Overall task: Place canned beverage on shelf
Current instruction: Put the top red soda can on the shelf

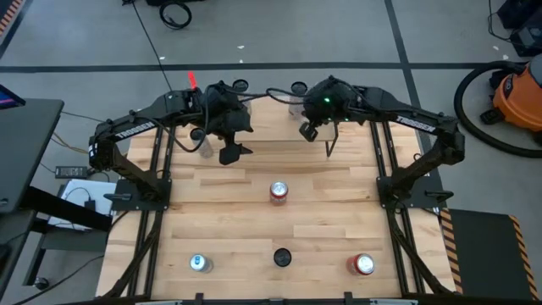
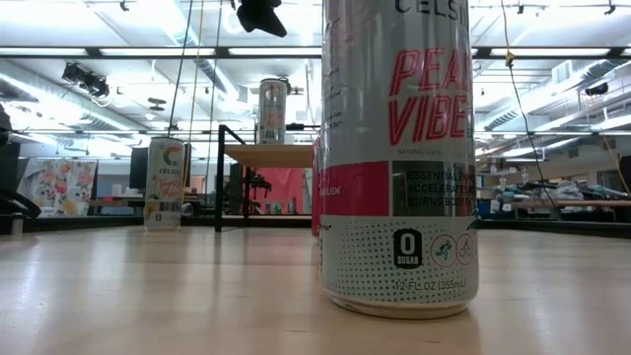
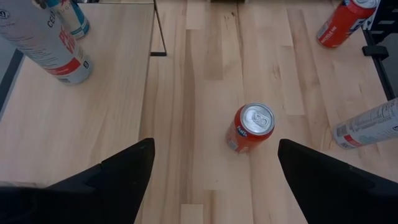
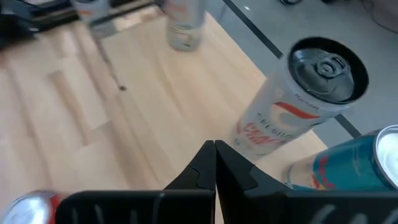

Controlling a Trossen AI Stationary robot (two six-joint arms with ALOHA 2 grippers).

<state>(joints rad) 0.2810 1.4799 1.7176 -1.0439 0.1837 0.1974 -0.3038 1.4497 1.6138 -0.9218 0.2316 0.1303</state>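
Shelf [image 2: 258, 155] stands at the table's [image 1: 339, 182] far edge, near the middle, with one tall can [image 2: 271, 111] upright on its top board. Left gripper [image 1: 230, 152] hangs above the table just in front of the shelf, fingers [image 3: 118, 171] wide apart and holding nothing; an orange can [image 3: 250, 128] stands upright below it (mid-table). Right gripper [image 4: 215, 163] hovers near the far edge, fingers pressed together, empty. A white can [image 4: 295, 102] and a teal can [image 4: 348, 163] stand just beyond it.
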